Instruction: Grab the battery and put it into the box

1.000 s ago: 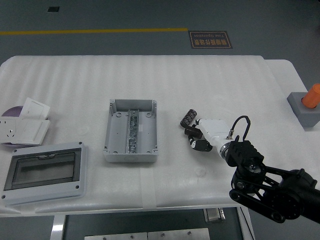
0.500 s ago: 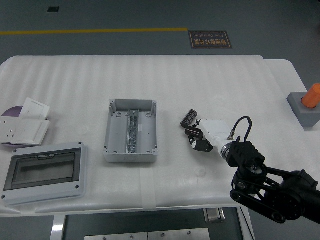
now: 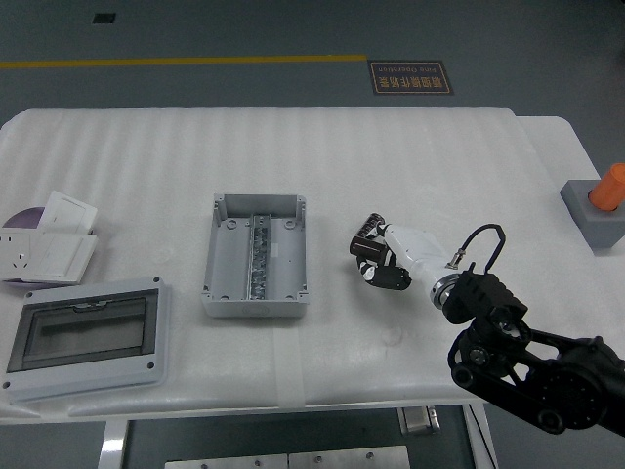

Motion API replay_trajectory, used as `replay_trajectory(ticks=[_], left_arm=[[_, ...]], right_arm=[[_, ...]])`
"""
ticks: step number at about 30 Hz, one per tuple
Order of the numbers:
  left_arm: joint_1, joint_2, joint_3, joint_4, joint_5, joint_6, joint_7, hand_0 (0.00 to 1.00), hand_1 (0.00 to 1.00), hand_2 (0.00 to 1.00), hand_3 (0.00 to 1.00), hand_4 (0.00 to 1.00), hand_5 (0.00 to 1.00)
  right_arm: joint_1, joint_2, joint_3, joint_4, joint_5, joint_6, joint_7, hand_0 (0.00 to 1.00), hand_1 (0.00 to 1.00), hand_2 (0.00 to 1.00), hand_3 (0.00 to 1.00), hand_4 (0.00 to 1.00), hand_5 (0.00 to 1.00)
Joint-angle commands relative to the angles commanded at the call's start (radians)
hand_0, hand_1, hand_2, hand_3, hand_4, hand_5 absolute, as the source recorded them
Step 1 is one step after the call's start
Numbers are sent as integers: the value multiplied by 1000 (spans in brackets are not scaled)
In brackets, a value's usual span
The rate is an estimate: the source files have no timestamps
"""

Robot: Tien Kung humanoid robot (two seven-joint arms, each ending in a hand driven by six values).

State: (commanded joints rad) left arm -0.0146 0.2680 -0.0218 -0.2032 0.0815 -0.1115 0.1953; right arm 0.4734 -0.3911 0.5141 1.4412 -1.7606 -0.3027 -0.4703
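The battery (image 3: 368,228), a small black cylinder, is held just over the white table (image 3: 293,156) beside a ribbed one, to the right of the open grey box (image 3: 227,264). The box has a metal rail down its middle. My right hand (image 3: 376,262), white-backed with black fingers (image 3: 389,277), comes in from the lower right. It holds the battery between its fingers. The hand hides the ribbed cylinder's lower tip. My left arm does not show.
A grey lid with a clear window (image 3: 86,335) lies at the front left. White socket plates and a purple disc (image 3: 44,244) sit at the left edge. At the far right edge stands a grey block with an orange cylinder (image 3: 601,200).
My right hand has moved up and left, lifting the battery it holds. The box has stayed put.
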Motion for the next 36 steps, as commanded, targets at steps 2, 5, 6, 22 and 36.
replay_trajectory(ticks=[2,5,6,22,36], left_arm=[[0,0,3,0,-3,0,0,653,685,623,558,689,393],[1,-1,8,1,-8,0,0,653,684,624,559,693,394],[1,-1,11,2,-12,0,0,653,684,624,559,693,394],[-1,1,15,3,-11,3,2,652,685,622,557,695,401],[-5,4,-4,4,15,9,0,652,682,602,545,687,401]], right_arm=[[7,2,2,29,15,-12,10,262,417,424,687,276,195],[22,7,3,59,18,-25,16,263,417,420,686,319,226],[34,11,2,70,14,-28,16,263,417,420,686,319,226],[224,97,-127,47,-161,72,-47,351,468,507,700,413,290],[296,122,-240,-2,-7,131,60,874,853,860,908,649,428]])
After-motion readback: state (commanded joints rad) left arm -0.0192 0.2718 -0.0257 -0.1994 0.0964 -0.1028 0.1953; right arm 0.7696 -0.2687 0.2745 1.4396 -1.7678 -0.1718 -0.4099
